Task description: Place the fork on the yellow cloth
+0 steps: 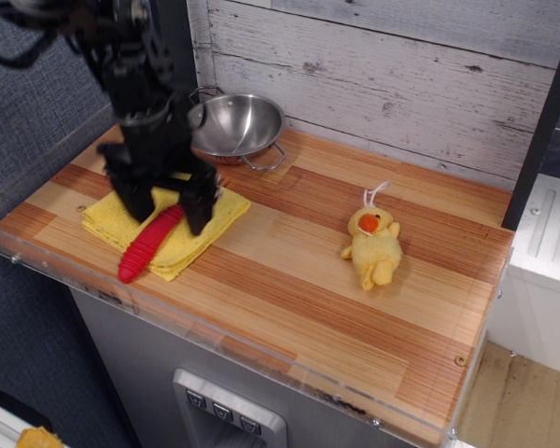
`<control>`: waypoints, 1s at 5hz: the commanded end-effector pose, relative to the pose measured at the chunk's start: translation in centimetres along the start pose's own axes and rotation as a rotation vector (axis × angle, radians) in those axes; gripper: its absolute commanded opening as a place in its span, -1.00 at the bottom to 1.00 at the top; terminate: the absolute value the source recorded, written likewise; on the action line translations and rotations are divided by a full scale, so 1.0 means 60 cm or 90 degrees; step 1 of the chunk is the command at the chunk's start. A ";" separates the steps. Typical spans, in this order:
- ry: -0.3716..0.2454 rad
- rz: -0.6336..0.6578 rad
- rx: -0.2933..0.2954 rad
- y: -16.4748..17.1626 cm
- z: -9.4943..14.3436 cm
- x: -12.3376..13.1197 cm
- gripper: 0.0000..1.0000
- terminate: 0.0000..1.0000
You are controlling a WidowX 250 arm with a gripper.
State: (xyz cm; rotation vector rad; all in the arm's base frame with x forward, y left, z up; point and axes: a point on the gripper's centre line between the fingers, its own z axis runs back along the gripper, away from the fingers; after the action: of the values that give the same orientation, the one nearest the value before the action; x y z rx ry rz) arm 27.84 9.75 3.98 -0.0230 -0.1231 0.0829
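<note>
The fork lies on the yellow cloth [198, 239] at the table's front left. Its red ribbed handle [149, 245] points to the front left, and the handle's end reaches past the cloth's front edge. The tines are hidden behind my gripper. My gripper [168, 207] is blurred by motion. It hangs just above the fork's upper end with its two black fingers [201, 210] spread wide on either side of the handle. It is open and holds nothing.
A steel bowl [235, 123] with loop handles sits upright behind the cloth, against the plank wall. A yellow plush duck [373, 247] lies at the right middle of the wooden table [299, 280]. A clear rim runs along the front and left edges.
</note>
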 end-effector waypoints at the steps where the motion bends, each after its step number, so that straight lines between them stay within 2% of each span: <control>1: -0.153 -0.073 0.070 -0.053 0.176 0.044 1.00 -1.00; 2: -0.189 -0.121 0.055 -0.080 0.206 0.043 1.00 -1.00; 3: -0.181 -0.224 0.011 -0.109 0.188 0.042 1.00 -1.00; 5: -0.181 -0.224 0.011 -0.109 0.188 0.042 1.00 -1.00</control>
State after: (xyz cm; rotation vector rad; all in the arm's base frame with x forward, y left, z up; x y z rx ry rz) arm 30.54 3.88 15.02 0.0210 -0.3848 -0.2638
